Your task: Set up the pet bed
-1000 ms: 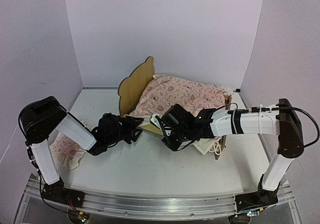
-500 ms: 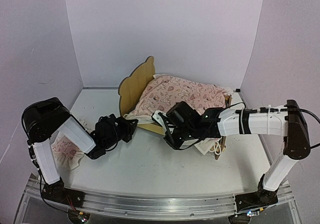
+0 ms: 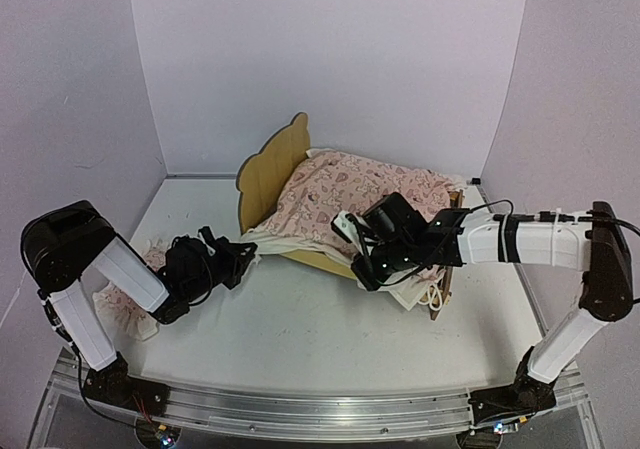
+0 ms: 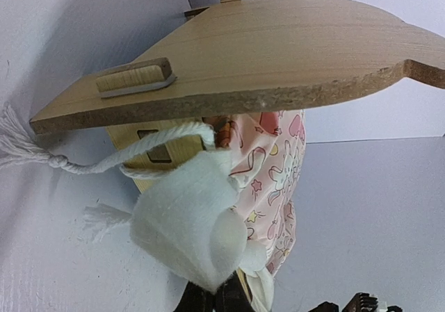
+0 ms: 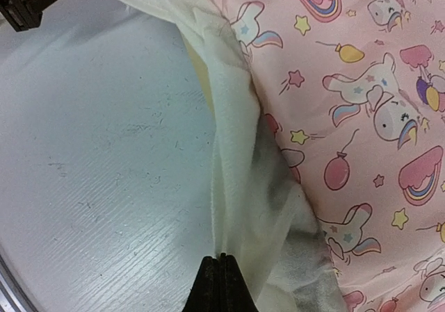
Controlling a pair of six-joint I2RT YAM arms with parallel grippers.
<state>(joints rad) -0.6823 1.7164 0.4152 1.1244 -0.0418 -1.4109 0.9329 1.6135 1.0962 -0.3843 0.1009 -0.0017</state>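
From above, the pet bed (image 3: 272, 174) stands mid-frame. It is a light plywood frame with a wavy headboard at its left end, draped in a soft pink printed blanket (image 3: 365, 191) with a white ruffled edge. The left gripper (image 3: 243, 256) sits just below and left of the headboard, pinched on the blanket's ruffled corner. The right gripper (image 3: 363, 272) is at the bed's lower side rail, clamped on the ruffle there. A pink ruffled pillow (image 3: 125, 304) lies at lower left, under the left arm.

The left wrist view shows the headboard's raw, grainy edge across the top, and a twisted white cord (image 4: 104, 162) with frayed ends. Bunched white ruffle runs down into the closed jaws at bottom centre.

In the right wrist view the matte white table (image 5: 104, 152) fills the left and a unicorn-and-balloon print fills the right. Between them, thin ruffle folds down into the closed fingers (image 5: 212, 284) at bottom centre.
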